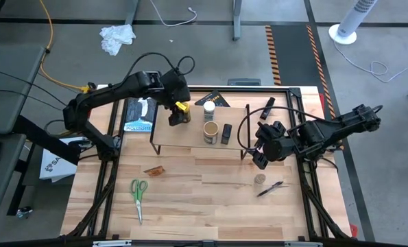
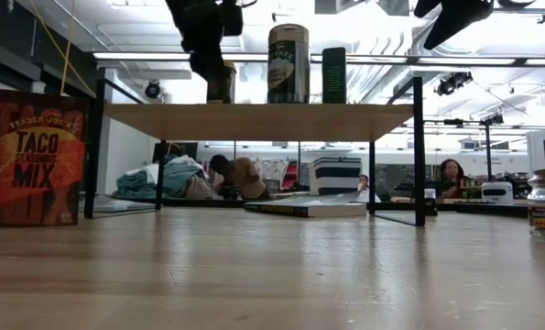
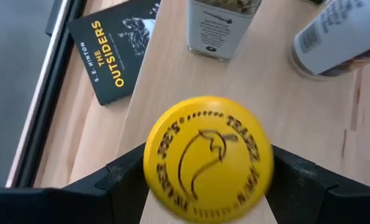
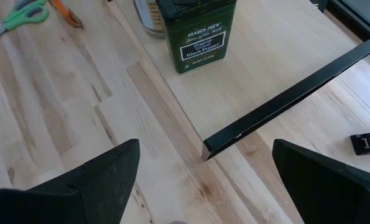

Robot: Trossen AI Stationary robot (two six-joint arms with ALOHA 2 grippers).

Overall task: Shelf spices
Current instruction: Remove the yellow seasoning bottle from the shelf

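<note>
1. The left gripper (image 3: pixel 206 186) has the yellow-lidded jar (image 1: pixel 179 114) between its part-open fingers, not yet clamped, on the shelf (image 1: pixel 164 134) at that rack's left end.
2. Just beyond it on the shelf stand a white-lidded jar (image 1: pixel 209 108), a tan jar (image 1: pixel 210 130) and a black tin (image 1: pixel 226 133).
3. The right gripper (image 1: pixel 260 155) hangs wide open and empty past the shelf's right leg; a small jar (image 1: pixel 260 180) sits on the table near it.
4. Risk, as I judge it: closing while tilted could tip the jar; a sideways pull could knock its neighbours.
</note>
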